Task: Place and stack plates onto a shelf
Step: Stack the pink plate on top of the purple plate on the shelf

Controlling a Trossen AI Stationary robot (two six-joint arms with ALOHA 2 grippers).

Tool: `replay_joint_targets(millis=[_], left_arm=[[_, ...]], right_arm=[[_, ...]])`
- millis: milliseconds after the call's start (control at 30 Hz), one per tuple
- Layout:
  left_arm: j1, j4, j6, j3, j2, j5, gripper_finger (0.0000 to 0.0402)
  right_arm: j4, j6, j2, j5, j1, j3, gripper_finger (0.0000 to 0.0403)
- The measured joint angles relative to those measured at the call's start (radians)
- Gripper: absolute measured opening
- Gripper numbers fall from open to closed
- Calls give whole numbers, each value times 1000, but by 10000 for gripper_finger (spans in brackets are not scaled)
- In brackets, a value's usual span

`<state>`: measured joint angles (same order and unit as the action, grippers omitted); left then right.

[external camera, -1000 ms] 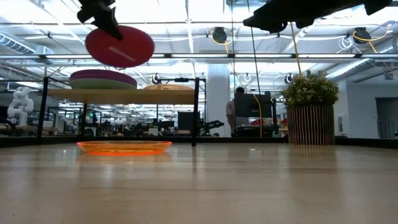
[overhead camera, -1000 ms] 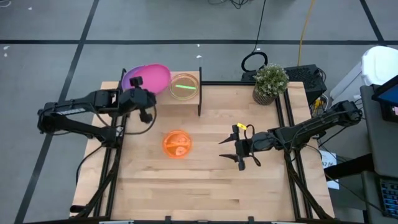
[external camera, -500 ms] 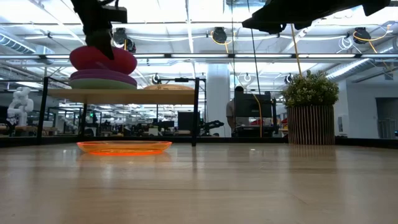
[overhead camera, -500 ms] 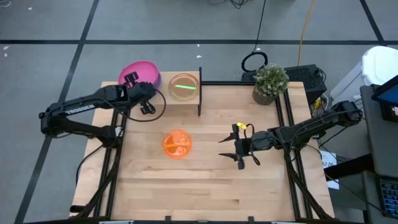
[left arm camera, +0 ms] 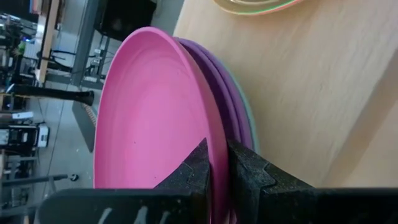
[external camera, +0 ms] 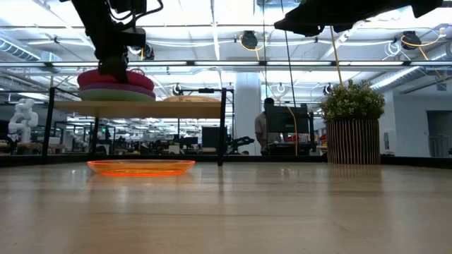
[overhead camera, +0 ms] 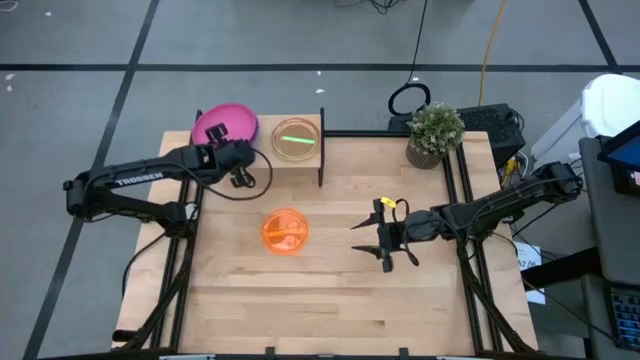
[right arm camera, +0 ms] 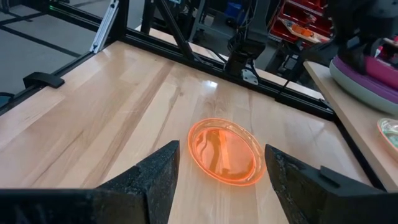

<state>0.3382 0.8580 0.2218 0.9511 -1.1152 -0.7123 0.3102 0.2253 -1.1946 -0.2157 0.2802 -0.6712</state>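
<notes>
Left claw (left arm camera: 217, 163) pinches magenta plate (left arm camera: 155, 118), hiding its near rim.

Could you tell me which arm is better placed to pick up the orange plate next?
Probably the right: its open gripper hovers near the orange plate, unburdened, while the left gripper grips the magenta plate.

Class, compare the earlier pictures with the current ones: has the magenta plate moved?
Yes. The magenta plate has come down and leftward onto the stack on the shelf. In the low view it hung above the shelf; now it rests on the purple plate, left gripper shut on it.
</notes>
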Motion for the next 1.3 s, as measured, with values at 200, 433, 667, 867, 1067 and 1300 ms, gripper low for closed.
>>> replay_joint_targets(millis=[200,433,667,867,1067,1300], left_arm=[[0,-12,-34,-9,0,-48,47],[0,-58,14,-9,5,-102,109],[0,-68,18,-9,5,-80,182],[-9,-84,-24,-9,6,-39,260],[-21,-102,-28,-9,17,-40,311],[-27,-107,-13,-9,76,-38,321]], right_arm=[[7,0,0,0,0,0,216],[7,0,0,0,0,0,216],[7,0,0,0,0,0,216],[7,0,0,0,0,0,216],[7,-2,0,0,0,0,216],[7,-3,0,0,0,0,216]])
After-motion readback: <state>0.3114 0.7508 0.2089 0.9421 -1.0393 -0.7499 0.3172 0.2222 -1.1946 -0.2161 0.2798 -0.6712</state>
